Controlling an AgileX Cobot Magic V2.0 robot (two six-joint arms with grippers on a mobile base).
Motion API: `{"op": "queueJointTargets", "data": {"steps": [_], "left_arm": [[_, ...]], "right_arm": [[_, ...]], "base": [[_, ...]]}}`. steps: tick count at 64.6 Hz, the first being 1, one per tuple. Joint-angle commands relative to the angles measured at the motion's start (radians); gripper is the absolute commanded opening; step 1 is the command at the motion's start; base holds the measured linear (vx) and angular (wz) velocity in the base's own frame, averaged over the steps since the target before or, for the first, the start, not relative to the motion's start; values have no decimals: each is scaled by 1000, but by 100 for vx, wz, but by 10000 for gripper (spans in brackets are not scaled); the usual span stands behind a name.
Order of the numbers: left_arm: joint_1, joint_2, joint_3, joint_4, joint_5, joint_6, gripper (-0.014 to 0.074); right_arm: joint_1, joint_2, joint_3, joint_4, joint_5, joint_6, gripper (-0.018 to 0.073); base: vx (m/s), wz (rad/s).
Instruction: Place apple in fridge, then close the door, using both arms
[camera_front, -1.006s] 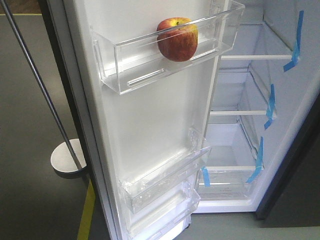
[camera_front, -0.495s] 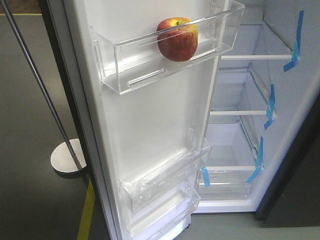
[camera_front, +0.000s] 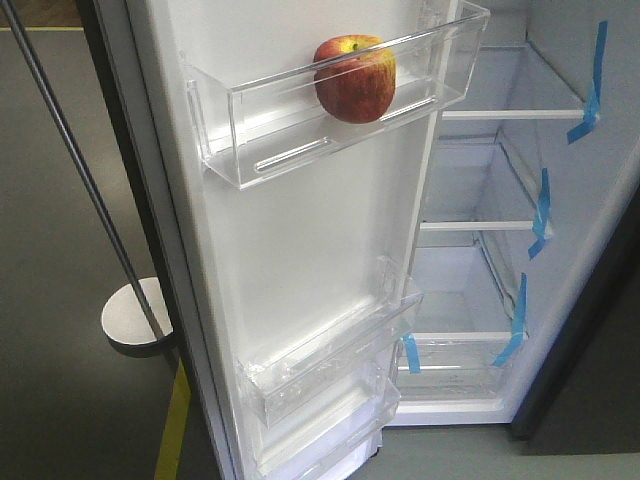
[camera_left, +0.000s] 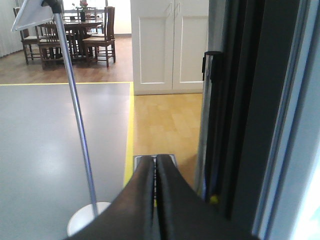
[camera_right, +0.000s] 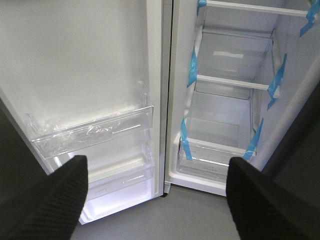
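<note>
left claw (camera_left: 155, 167) pressed together; right claw (camera_right: 156, 162) spread, open door (camera_right: 75, 60) ahead-left of it; i see apple (camera_front: 355, 80) in door bin (camera_front: 250, 125).

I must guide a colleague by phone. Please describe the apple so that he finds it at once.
Look at the open fridge door, white on its inside. The apple sits in the top clear bin on that door, near its middle. It is the only red, round thing there.

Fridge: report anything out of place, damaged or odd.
Nothing spilled or broken. Blue tape strips are stuck on the shelves, and the lower door bin looks lined with crinkled clear film. The apple sits in the top door bin.
</note>
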Motion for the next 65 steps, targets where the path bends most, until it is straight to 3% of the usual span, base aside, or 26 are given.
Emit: {"op": "queueJointTargets", "data": {"steps": [1, 14, 32, 38, 59, 65], "left_arm": [[-9, -14, -17, -37, -111, -56, -5], [-9, 26, -228, 1, -261, 24, -5], [-9, 404, -664, -8, 93, 16, -5], [-9, 502, -760, -35, 141, -2, -5], [-9, 583, -793, -35, 148, -10, 0], [-9, 600, -808, -40, 189, -10, 38]], "right_arm": [[-4, 12, -21, -13, -60, -5, 544], [-4, 12, -21, -12, -60, -5, 544], [-4, 12, -21, -12, -60, -5, 544], [-4, 12, -21, -12, -60, -5, 544], [-4, 12, -21, -12, -60, -5, 544], [-4, 12, -21, -12, -60, -5, 544]], "base": [[0, 0], [0, 0], [0, 0], [0, 0], [0, 0], [0, 0]]}}
